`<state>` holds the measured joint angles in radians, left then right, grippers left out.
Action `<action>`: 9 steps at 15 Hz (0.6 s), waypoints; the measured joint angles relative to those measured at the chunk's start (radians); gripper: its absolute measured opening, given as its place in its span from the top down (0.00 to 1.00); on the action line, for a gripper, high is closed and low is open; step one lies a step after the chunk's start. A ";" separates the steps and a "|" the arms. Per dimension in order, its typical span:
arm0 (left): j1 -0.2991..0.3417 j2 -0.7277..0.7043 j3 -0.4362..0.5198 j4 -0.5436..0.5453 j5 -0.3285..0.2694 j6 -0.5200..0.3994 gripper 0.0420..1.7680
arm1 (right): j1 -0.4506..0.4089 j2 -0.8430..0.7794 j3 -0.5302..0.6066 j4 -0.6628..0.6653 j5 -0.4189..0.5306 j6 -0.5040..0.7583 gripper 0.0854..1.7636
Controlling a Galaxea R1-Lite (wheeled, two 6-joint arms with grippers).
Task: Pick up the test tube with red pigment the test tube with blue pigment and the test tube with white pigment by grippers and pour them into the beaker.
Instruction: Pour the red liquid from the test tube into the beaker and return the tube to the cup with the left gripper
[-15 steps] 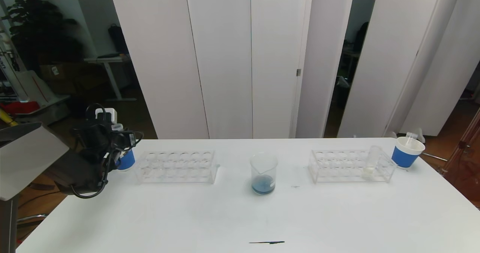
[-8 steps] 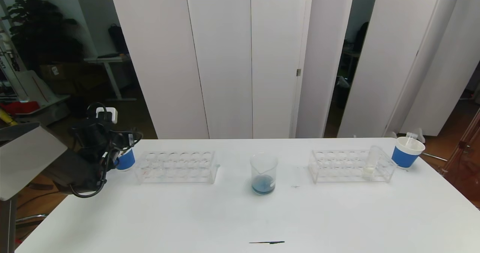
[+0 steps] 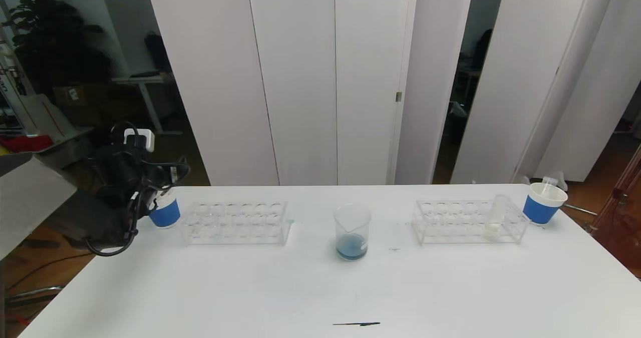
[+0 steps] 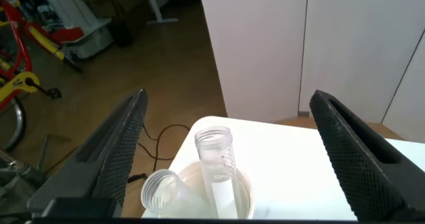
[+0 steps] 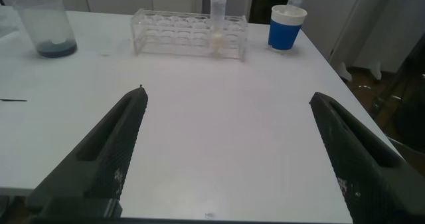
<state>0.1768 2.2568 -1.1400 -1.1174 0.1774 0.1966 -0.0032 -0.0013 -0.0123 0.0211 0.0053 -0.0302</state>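
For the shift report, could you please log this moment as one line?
left gripper: open, above left paper cup holding empty tubes | right gripper: open, idle | beaker: blue liquid | white pigment tube: in right rack

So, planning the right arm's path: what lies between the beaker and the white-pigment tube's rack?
Bare table, save a faint dark mark, between beaker and rack, per the head view.

No legible text, label, brand, number or sign was found in any view. A small white label (image 4: 221, 196) was noted on a clear tube (image 4: 216, 164) standing in the paper cup (image 4: 214, 199) at the table's far left corner, but no characters could be read on it. Faint moulded markings on that tube's wall could not be made out. The blue-banded cup (image 3: 544, 204) at the far right corner carried no readable print.
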 joint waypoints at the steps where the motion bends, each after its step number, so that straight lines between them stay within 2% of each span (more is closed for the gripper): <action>1: -0.006 -0.035 0.005 0.020 0.000 -0.005 0.01 | 0.000 0.000 0.000 0.000 0.000 0.000 0.01; 5: -0.034 -0.273 0.059 0.139 0.007 -0.018 0.01 | 0.000 0.000 0.000 0.000 0.000 0.000 0.01; 9: -0.085 -0.588 0.191 0.277 0.010 -0.018 0.01 | 0.000 0.000 0.000 0.000 0.000 0.000 0.01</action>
<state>0.0919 1.6689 -0.9491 -0.8404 0.1870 0.1789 -0.0032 -0.0013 -0.0123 0.0215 0.0057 -0.0302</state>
